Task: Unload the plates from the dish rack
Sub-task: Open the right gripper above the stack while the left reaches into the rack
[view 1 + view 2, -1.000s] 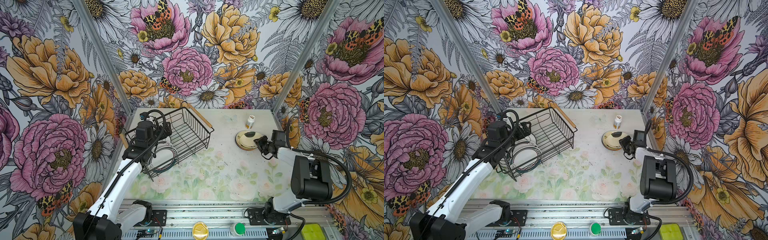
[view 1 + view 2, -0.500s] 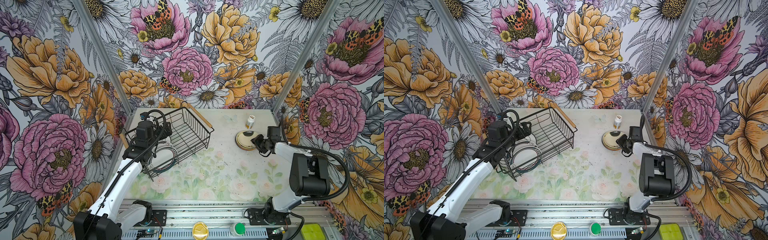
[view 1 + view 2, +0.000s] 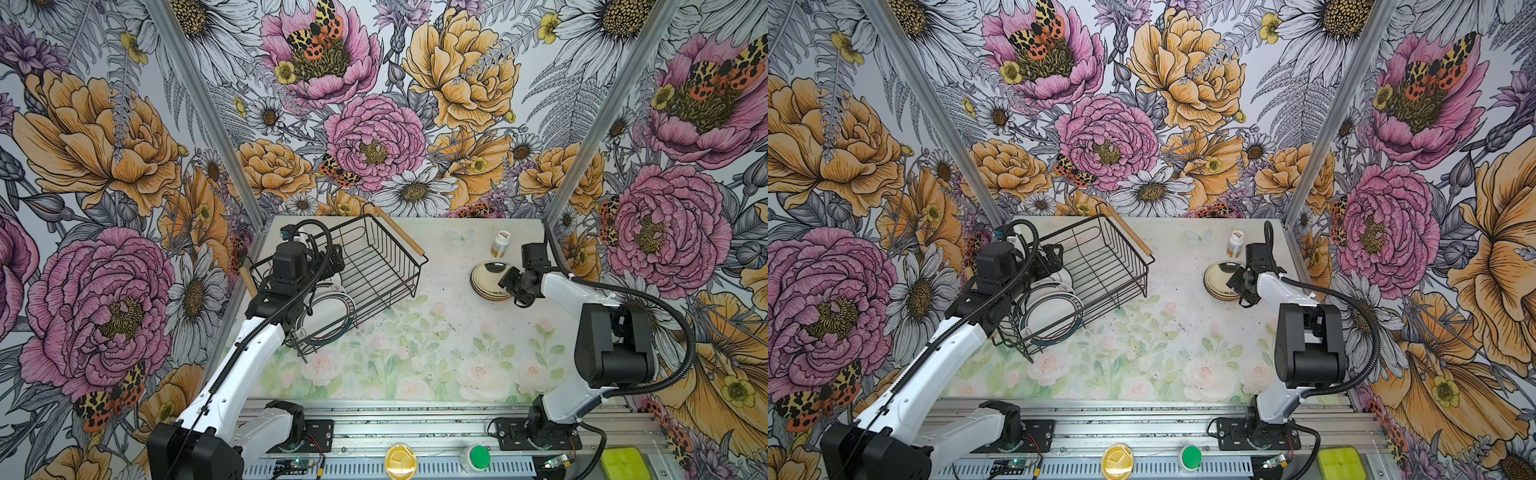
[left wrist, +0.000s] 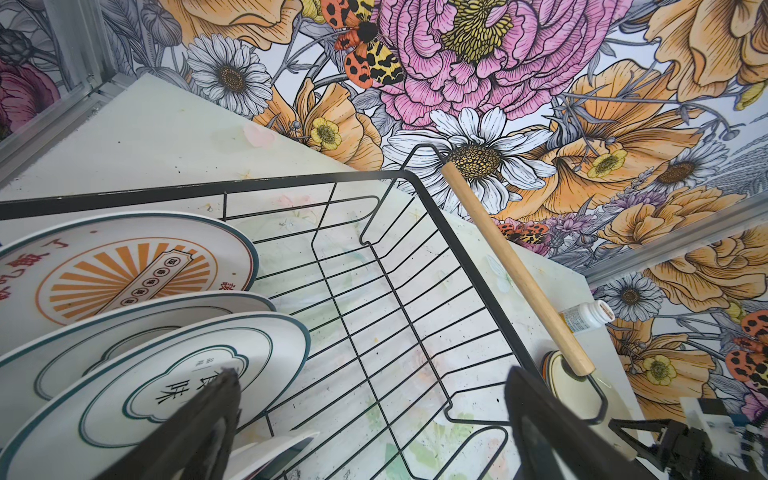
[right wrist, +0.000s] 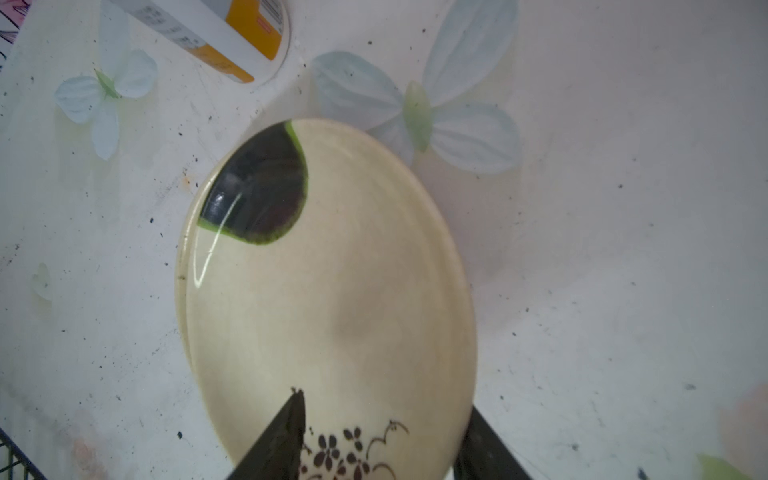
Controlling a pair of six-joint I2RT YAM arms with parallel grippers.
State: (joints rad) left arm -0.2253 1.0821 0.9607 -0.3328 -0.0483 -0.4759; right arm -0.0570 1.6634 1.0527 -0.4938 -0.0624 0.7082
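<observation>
The dish rack (image 3: 382, 266) (image 3: 1113, 257) (image 4: 415, 291), black wire with wooden handles, stands at the table's back left. Plates (image 3: 332, 307) (image 3: 1050, 311) stand on edge at its near end: a sunburst one (image 4: 124, 266) and white dark-rimmed ones (image 4: 195, 374). My left gripper (image 3: 330, 259) (image 3: 1052, 255) (image 4: 372, 374) hangs wide open above them, holding nothing. At the right lies a stack of plates (image 3: 486, 278) (image 3: 1219, 278), topped by a cream floral plate (image 5: 332, 291). My right gripper (image 3: 509, 282) (image 3: 1237, 284) (image 5: 384, 415) is open, its fingers straddling that plate's near rim.
A small white pill bottle (image 3: 500, 244) (image 3: 1236, 244) (image 5: 220, 33) stands just behind the stack, near the back right corner. The rack's far wooden handle (image 3: 399, 235) (image 4: 515, 266) angles toward the back wall. Flowered walls close three sides.
My right gripper has edged left over the stack and its jaws have spread apart, with the cream plate lying flat on top. The left arm has not moved.
</observation>
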